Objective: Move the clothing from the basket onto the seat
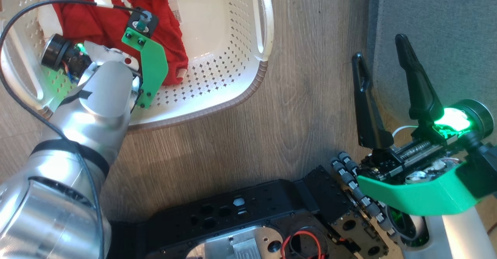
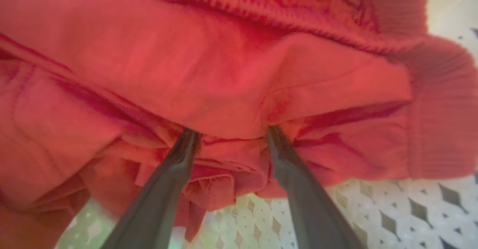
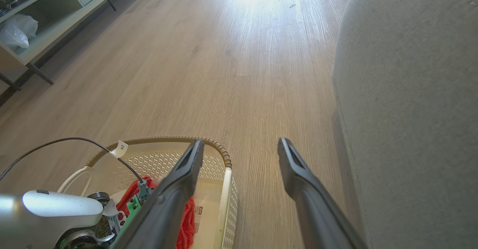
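Wood-grain floor (image 1: 303, 96), perforated cream basket (image 1: 217, 84), ribbed red clothing (image 1: 97, 22), rounded grey seat (image 1: 446, 26)

Pale wood-grain floor (image 3: 209, 66) stretches away, with a bright glare at its far end. A low shelf unit (image 3: 63, 15) on dark legs stands along one side. A white plastic bag (image 3: 16, 30) lies inside it.

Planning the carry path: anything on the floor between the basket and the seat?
Bare wood floor between basket and seat, per the right wrist view; the open right gripper hovers above it.
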Available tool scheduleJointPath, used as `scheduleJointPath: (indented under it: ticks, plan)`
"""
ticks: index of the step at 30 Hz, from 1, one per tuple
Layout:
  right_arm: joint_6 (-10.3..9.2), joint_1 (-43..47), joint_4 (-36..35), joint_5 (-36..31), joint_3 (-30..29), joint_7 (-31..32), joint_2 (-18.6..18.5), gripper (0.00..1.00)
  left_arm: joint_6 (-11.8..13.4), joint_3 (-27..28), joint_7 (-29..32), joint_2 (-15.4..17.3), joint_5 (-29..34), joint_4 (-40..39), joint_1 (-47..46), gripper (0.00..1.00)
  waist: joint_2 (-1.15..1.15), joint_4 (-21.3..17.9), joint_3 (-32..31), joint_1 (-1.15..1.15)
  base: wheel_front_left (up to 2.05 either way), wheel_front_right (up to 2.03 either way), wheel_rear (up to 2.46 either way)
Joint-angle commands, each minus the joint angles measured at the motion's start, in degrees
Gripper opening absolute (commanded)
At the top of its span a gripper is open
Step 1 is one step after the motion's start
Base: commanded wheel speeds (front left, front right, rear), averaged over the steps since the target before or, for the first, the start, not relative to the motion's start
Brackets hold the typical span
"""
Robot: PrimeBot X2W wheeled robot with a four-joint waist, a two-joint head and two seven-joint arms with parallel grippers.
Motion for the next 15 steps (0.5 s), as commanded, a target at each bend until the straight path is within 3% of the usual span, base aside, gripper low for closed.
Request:
scheduleJointPath:
  ticks: [1,4,15]
  plan:
    - [-0.01,3.91,-1.85,0.46,1.25,-0.37,0.39,1.00,0.62,0.56,0.44,0.79,-0.40,-0.40,0.53,0.66,0.00,-0.02,0.04,0.00,0.00,0.00,0.00]
    - [-0.01,3.97,-2.25,-0.50,1.56,-0.37,0.39,1.00,0.43,-0.11,0.54,0.89,-0.13,-0.40,0.46,0.00,0.00,0.04,0.22,0.00,0.00,0.00,0.00]
    - [-0.01,1.88,-1.84,-1.83,-0.19,-0.37,0.39,1.00,1.55,-0.06,-1.54,1.50,-1.33,-0.40,0.83,0.00,0.00,0.57,-0.19,0.00,0.00,0.00,0.00]
